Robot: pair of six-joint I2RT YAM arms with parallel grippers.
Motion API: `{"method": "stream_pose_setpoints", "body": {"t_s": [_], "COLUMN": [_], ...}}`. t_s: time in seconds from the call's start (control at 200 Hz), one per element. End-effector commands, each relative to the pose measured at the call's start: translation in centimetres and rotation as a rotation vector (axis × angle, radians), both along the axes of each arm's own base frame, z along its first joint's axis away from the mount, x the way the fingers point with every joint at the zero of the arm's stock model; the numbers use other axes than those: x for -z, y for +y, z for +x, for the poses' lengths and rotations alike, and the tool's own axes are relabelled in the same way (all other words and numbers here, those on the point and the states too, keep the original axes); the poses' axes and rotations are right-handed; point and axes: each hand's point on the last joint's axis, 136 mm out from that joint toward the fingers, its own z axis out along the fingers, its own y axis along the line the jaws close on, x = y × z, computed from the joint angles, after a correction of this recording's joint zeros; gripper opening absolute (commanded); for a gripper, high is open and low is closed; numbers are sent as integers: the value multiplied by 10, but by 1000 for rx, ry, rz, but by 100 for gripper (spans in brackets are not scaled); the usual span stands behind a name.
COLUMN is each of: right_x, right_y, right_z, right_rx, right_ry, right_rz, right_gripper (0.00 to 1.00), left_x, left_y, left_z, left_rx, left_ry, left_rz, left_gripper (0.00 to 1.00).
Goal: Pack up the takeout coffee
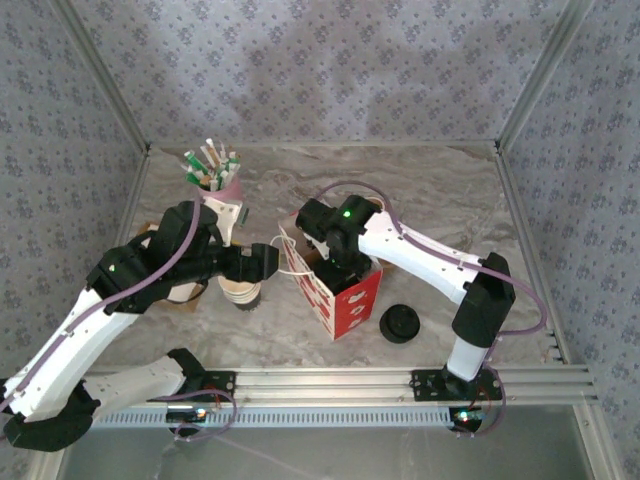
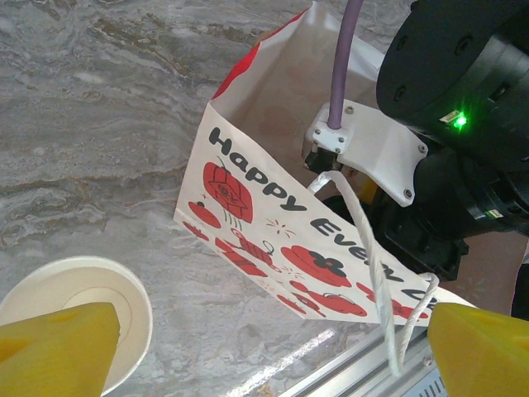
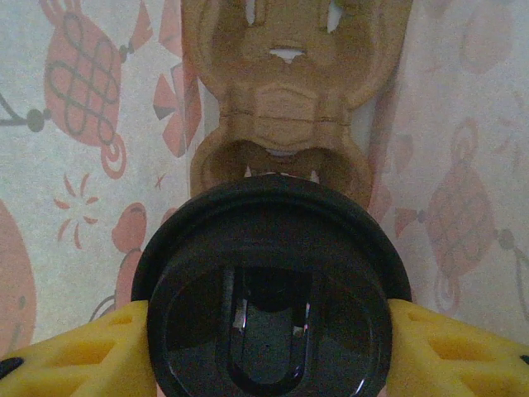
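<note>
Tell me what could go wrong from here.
1. The right claw grips the lidded coffee near the cardboard carrier inside the bag; released off a slot, it may tip.
2. The bag stands unheld, the left claw open beside it; withdrawing the right arm could snag the string handle and topple it.

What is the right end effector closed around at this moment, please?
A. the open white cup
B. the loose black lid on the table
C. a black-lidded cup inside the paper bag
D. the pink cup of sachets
C: in the right wrist view the right end effector's yellow fingers press both sides of the black-lidded cup, with the paper bag's printed walls around it.
</note>
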Motion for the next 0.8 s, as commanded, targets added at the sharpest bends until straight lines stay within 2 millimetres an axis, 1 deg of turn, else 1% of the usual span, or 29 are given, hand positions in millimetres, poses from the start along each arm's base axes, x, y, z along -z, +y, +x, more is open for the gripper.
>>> {"method": "stream_pose_setpoints", "body": {"t_s": [0.0,0.545,0.794], "right_x": [-6,1,2], "right_y": [-4,-6,-6], "right_z": [-3,-7,-4], "right_rx": [-22,-7,-8], "right_ry": [-19,29,8], "right_rz": [3,0,5], "right_gripper": [61,61,61], "left_x": [-3,-3,-1], "left_y": [-1,-2,-2], "left_z": [2,2,3], "left_rx": [4,5,4], "left_ry": [-25,-25,-23], "left_rz": [-2,0,2], "left_gripper": [96,96,96]}}
